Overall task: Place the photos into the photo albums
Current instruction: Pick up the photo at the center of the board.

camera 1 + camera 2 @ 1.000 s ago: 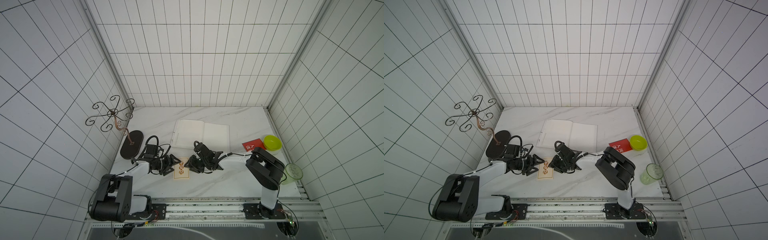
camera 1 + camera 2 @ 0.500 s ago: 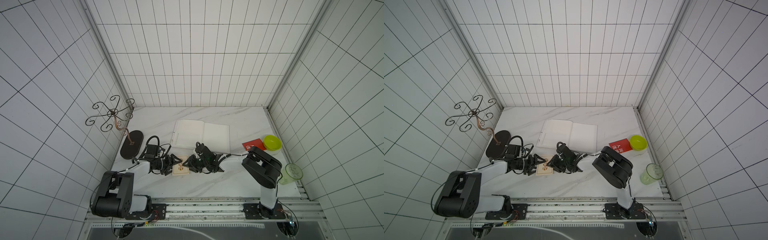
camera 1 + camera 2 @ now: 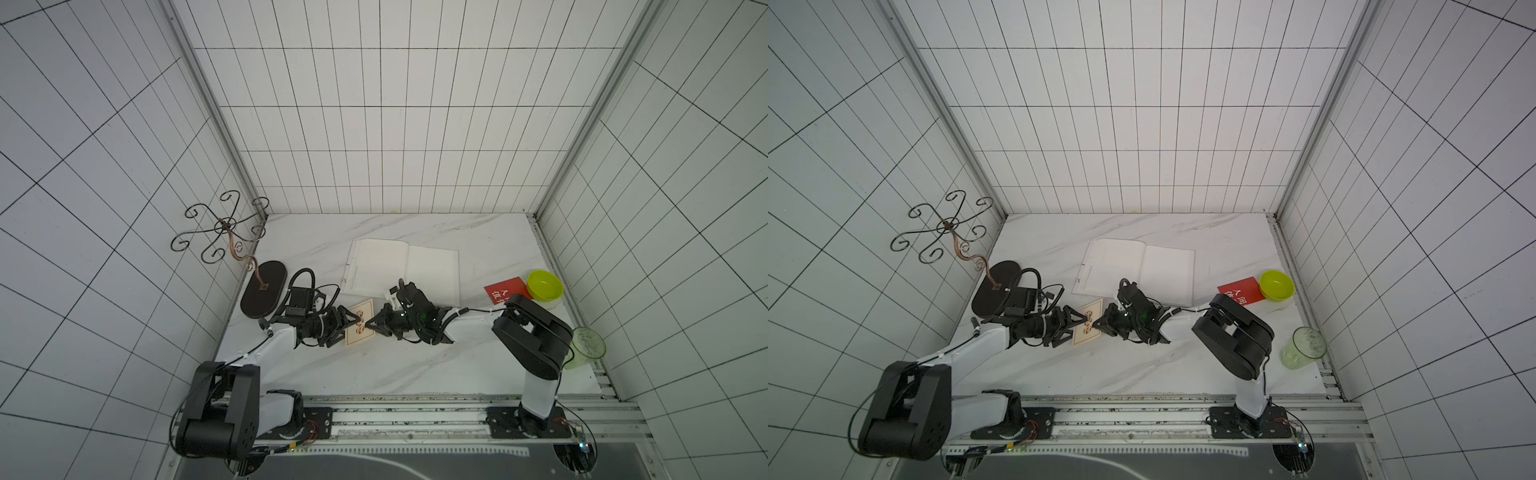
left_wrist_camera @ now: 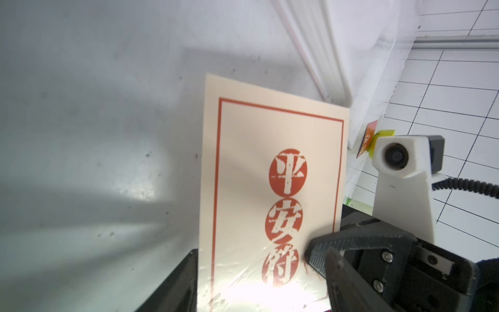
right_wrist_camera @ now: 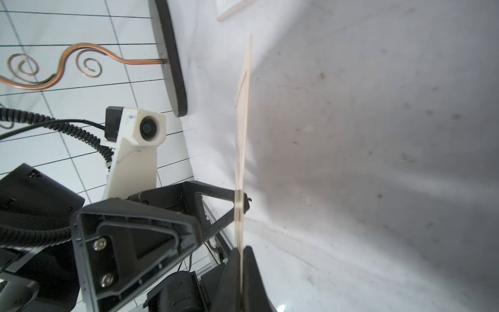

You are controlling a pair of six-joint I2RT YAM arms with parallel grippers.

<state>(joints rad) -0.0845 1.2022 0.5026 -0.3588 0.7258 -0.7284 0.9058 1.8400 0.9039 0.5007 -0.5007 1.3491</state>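
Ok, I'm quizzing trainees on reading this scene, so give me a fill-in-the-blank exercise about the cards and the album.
1. The cream card is pinched between the shut jaws of the ___ end effector.
2. The photo album lies ___, its visible pages blank.
3. The red card lies next to the lime-green ___.

Missing words: right; open; bowl.
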